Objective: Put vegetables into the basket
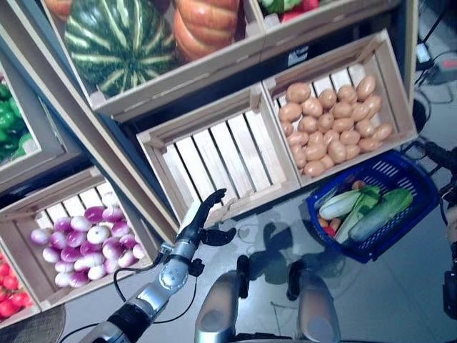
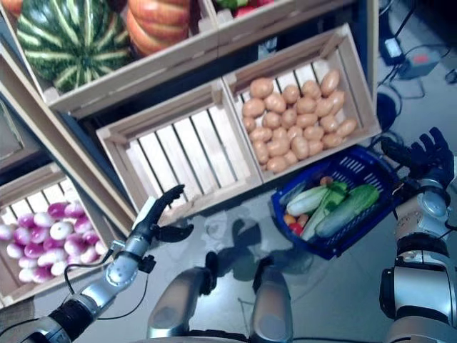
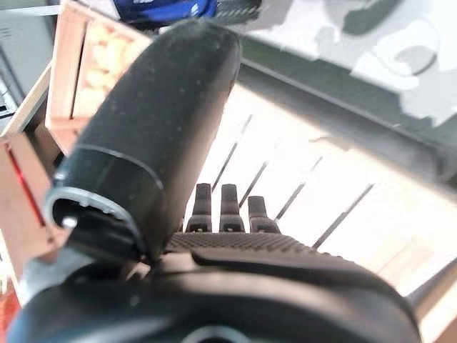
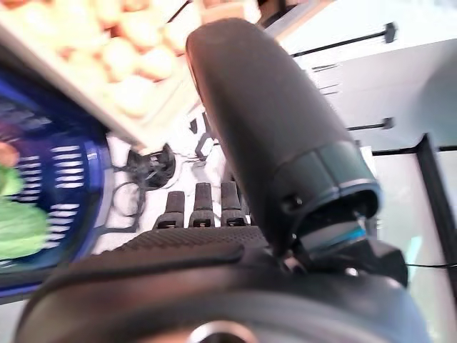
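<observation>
A blue basket (image 2: 371,166) stands on the floor at the right, below the potato crate. In it lie long green and pale vegetables (image 2: 335,207) and some small red and orange ones. My left hand (image 1: 202,221) hovers open and holding nothing in front of the slatted crate (image 1: 214,150), which shows no vegetables. My right hand (image 2: 425,157) is open beside the basket's right rim, holding nothing. In the right wrist view the basket (image 4: 64,164) shows next to the straight fingers (image 4: 202,205).
A crate of potatoes (image 1: 332,125) sits above the basket. Purple-white onions (image 1: 89,239) fill a crate at the lower left. A watermelon (image 1: 118,39) and a pumpkin (image 1: 207,25) rest on the upper shelf. Green peppers (image 1: 11,121) show at the far left.
</observation>
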`<state>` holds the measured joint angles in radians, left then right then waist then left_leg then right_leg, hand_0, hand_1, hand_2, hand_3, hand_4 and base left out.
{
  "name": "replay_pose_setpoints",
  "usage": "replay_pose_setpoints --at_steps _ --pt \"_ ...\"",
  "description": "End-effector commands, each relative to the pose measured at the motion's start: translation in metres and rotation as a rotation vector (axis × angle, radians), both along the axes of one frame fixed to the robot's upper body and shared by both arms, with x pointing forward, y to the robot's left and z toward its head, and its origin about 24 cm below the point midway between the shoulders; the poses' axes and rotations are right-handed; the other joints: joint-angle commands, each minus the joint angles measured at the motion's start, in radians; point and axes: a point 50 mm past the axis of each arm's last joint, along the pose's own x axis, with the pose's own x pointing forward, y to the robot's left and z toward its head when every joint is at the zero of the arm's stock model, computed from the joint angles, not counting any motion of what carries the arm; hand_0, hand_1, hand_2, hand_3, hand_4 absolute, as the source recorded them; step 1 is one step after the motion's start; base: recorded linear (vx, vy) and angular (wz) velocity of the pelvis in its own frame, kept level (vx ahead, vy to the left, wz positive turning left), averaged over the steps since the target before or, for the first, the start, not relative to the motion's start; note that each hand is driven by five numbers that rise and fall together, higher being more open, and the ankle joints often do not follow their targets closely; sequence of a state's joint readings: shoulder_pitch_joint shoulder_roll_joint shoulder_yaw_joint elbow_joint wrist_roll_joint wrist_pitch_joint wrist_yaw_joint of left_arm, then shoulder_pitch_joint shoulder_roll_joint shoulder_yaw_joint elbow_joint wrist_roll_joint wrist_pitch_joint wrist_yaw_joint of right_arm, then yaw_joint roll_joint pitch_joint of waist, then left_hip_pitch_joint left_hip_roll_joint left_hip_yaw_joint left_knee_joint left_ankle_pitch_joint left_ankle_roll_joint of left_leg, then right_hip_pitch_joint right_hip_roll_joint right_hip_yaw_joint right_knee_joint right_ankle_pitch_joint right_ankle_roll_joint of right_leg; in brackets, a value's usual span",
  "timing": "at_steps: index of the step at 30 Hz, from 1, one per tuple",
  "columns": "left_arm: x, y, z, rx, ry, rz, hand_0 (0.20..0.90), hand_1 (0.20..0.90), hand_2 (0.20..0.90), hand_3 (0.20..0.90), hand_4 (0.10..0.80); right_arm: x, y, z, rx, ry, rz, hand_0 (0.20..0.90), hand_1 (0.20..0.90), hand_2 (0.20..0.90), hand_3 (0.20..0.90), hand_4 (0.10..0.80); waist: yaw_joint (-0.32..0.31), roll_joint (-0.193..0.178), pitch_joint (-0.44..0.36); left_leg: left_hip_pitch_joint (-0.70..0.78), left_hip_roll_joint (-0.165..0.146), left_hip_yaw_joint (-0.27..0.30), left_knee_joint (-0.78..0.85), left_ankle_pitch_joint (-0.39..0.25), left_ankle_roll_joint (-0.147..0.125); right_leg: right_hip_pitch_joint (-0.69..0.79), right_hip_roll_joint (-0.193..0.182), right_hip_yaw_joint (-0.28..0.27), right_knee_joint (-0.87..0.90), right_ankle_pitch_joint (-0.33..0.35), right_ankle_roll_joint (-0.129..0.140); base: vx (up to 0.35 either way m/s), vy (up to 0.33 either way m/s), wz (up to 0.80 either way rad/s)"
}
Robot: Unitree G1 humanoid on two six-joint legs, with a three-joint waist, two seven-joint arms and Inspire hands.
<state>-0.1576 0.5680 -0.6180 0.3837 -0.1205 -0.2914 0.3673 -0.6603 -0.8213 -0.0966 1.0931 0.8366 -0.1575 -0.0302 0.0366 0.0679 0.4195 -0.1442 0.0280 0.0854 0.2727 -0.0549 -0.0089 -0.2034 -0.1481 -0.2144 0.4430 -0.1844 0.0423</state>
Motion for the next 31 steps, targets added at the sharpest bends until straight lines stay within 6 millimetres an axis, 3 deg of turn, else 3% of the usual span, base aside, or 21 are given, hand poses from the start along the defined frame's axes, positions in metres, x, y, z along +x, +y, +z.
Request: replay_pose_setpoints --at_steps 1,9,13,14,16,19,25,31 --pt "0.003 0.006 0.017 -0.019 -0.122 0.009 0.9 0.9 0.9 0.9 0.8 0.0 0.005 0.008 -0.02 -0.118 0.105 0.9 0.9 0.9 0.9 0.8 0.005 -0.058 -0.182 0.02 -0.012 0.008 -0.041 0.011 -0.011 0.14 0.028 0.02 -0.251 0.153 -0.03 0.139 0.032 0.02" --pt "-0.002 0.01 -0.002 -0.008 -0.032 0.038 0.9 0.9 0.9 0.9 0.8 -0.006 0.077 -0.091 0.207 0.001 0.296 0.9 0.9 0.9 0.9 0.8 -0.008 -0.067 -0.301 0.162 -0.009 0.004 -0.307 0.087 -0.005 0.226 0.049 0.054 -0.46 0.257 0.014 0.095 0.038 -0.01" --pt "-0.016 0.016 -0.038 0.036 0.085 0.106 0.9 0.9 0.9 0.9 0.8 -0.034 0.127 -0.154 0.443 0.045 0.415 0.9 0.9 0.9 0.9 0.8 -0.026 -0.071 -0.343 0.19 -0.008 0.002 -0.36 0.102 -0.003 0.244 0.067 0.07 -0.519 0.289 0.02 0.025 0.024 -0.01" --pt "-0.023 0.019 -0.051 0.038 0.143 0.136 0.9 0.9 0.9 0.9 0.8 -0.045 0.148 -0.171 0.477 0.088 0.458 0.9 0.9 0.9 0.9 0.8 -0.034 -0.074 -0.356 0.19 -0.009 0.001 -0.36 0.101 -0.001 0.245 0.07 0.075 -0.525 0.292 0.021 0.044 -0.003 -0.06" --pt "-0.034 0.022 -0.068 0.052 0.236 0.165 0.9 0.9 0.9 0.9 0.8 -0.062 0.177 -0.193 0.531 0.171 0.509 0.9 0.9 0.9 0.9 0.8 -0.047 -0.078 -0.373 0.195 -0.008 0.008 -0.36 0.1 -0.001 0.243 0.076 0.084 -0.53 0.293 0.021 0.035 0.005 -0.11" --pt "-0.051 0.021 -0.088 0.067 0.347 0.159 0.9 0.9 0.9 0.9 0.8 -0.087 0.206 -0.221 0.556 0.32 0.594 0.9 0.9 0.9 0.9 0.8 -0.057 -0.081 -0.387 0.198 -0.008 0.016 -0.36 0.099 0.003 0.245 0.081 0.088 -0.53 0.291 0.019 0.02 0.011 -0.03" --pt "-0.077 0.016 -0.117 0.009 0.551 0.199 0.9 0.9 0.9 0.9 0.8 -0.12 0.238 -0.25 0.622 0.504 0.708 0.9 0.9 0.9 0.9 0.8 -0.06 -0.087 -0.403 0.209 -0.014 0.015 -0.36 0.096 0.007 0.261 0.088 0.093 -0.53 0.282 0.017 0.06 0.015 -0.06" --pt "-0.091 0.0 -0.129 -0.03 0.646 0.154 0.9 0.9 0.9 0.9 0.8 -0.139 0.262 -0.264 0.602 0.637 0.766 0.9 0.9 0.9 0.9 0.8 -0.056 -0.089 -0.404 0.21 -0.025 -0.001 -0.36 0.096 0.015 0.273 0.088 0.091 -0.53 0.272 0.016 0.02 0.006 -0.04"
